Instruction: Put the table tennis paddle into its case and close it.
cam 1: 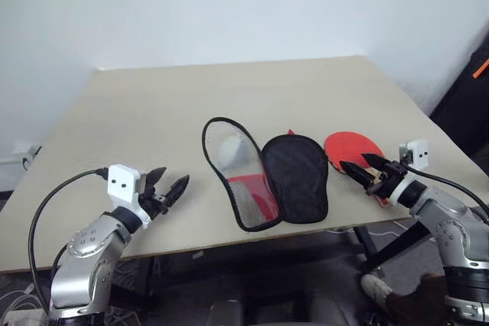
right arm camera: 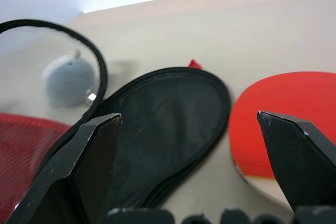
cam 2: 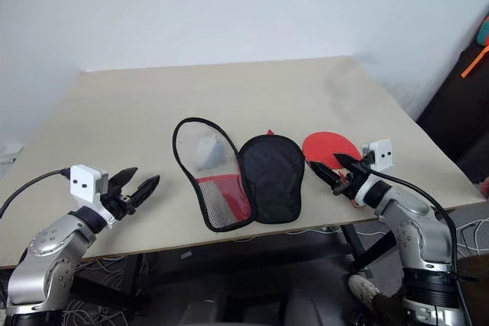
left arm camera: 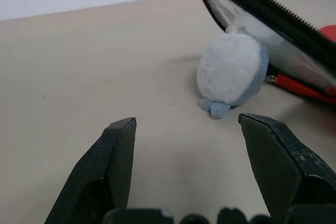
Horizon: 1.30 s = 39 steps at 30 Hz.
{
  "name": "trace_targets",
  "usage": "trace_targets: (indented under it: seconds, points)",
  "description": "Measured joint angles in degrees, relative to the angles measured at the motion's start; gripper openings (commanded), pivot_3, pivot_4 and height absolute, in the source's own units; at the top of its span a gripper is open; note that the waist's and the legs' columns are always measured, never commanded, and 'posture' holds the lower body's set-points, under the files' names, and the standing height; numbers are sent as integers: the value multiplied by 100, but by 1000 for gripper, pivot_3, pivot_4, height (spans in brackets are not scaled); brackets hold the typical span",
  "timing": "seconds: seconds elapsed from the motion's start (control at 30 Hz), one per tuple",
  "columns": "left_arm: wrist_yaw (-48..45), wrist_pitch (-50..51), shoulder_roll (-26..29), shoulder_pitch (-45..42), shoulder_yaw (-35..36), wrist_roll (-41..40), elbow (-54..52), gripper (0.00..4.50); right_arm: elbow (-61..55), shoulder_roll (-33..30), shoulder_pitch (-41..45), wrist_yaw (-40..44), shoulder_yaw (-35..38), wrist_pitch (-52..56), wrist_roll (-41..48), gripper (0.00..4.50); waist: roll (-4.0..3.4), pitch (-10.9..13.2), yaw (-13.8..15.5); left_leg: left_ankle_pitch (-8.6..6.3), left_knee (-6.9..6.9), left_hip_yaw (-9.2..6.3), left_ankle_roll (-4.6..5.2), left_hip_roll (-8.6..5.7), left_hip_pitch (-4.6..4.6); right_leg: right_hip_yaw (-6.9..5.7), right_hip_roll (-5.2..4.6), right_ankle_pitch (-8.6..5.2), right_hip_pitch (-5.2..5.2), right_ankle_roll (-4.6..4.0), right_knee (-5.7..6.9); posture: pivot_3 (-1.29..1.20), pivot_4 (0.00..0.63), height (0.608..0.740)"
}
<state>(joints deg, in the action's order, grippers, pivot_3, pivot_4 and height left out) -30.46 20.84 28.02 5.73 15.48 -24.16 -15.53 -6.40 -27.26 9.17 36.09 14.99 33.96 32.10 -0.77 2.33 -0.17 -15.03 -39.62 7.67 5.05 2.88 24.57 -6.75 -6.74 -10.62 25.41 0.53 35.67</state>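
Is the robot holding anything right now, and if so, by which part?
Nothing is held. The left end effector and the right end effector are both open and empty, the right one just above the table tennis paddle.

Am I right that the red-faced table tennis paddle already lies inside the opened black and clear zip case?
Not quite: the red-faced table tennis paddle lies on the table beside the opened black and clear zip case, at the right gripper, as the left eye view shows.

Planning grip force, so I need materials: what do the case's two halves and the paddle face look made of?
The case has one matte black half, seemingly woven fabric. Its other half looks like clear glossy plastic: the table shows through inside black piping. The paddle face is smooth matte red, probably rubber.
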Motion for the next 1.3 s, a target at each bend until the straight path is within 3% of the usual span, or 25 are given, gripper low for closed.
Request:
trace_targets:
  seconds: [0.53, 1.0, 1.3]
  points:
    - [-165, -23, -74, -436, -205, 94, 237, 3311, -103, 131, -163, -315, 202, -71, 19, 4474, 1, 0, 35, 10, 1, 6, -18, -14, 4, 6, -8, -11, -1, 18, 0, 0, 0, 724]
    - [-929, 891, 384, -635, -325, -619, -127, 3311, 530, -409, -47, -446, 331, 288, -88, 4474, 1, 0, 31, 13, -2, 10, -19, -14, 2, 12, -2, -12, -9, 19, 6, 0, 0, 724]
    - [-1187, 1004, 489, -622, -370, -728, -282, 3311, 976, -814, 215, -610, -236, 798, -663, 4474, 2, -1, 32, 13, -2, 9, -20, -14, 3, 11, -1, -13, -10, 20, 5, 0, 0, 724]
